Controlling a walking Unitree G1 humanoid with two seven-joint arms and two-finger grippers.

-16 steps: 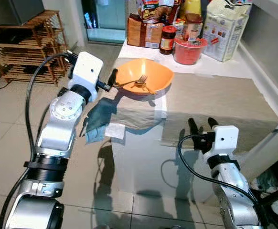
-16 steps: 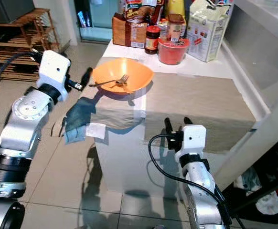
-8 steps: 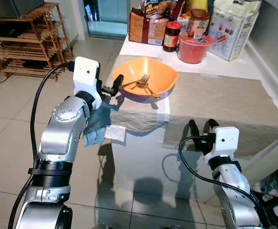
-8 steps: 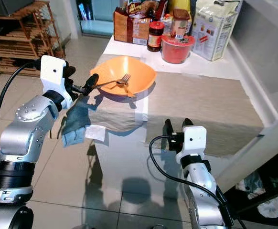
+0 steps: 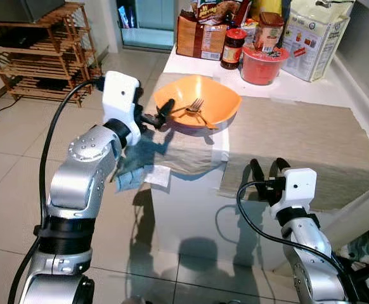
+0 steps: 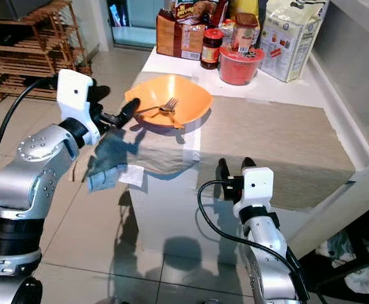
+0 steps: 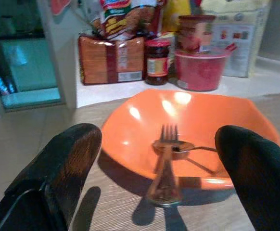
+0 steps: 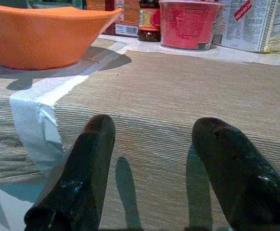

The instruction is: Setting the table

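The left gripper (image 7: 161,159) is spread wide and holds nothing, its two black fingers (image 7: 58,173) standing apart on either side of the near rim of the orange bowl (image 5: 200,104). Straight ahead of it, between the fingers, a fork (image 7: 165,166) lies in the bowl with its tines toward the middle and its handle end sticking out over the near rim, close to the fingertips. Beyond the bowl, further from the gripper, stand a red tub (image 5: 260,63), a dark jar (image 5: 232,47) and packets of food (image 5: 194,35).

The bowl sits on a beige placemat (image 6: 267,139) at the table's corner. It looks like thin, stiff plastic: light, smooth and likely to slide on the cloth if nudged, so a pinch across the near rim wall is probably the surest hold (the fork is loose inside and would rattle or tip out if the bowl tilts). The fork itself is slim, hard and slippery; its overhanging handle is the place to take it.

The right gripper (image 8: 152,168) hangs low at the table's near edge, also parted and empty, with the placemat just beyond its fingertips and the bowl well off to its left.
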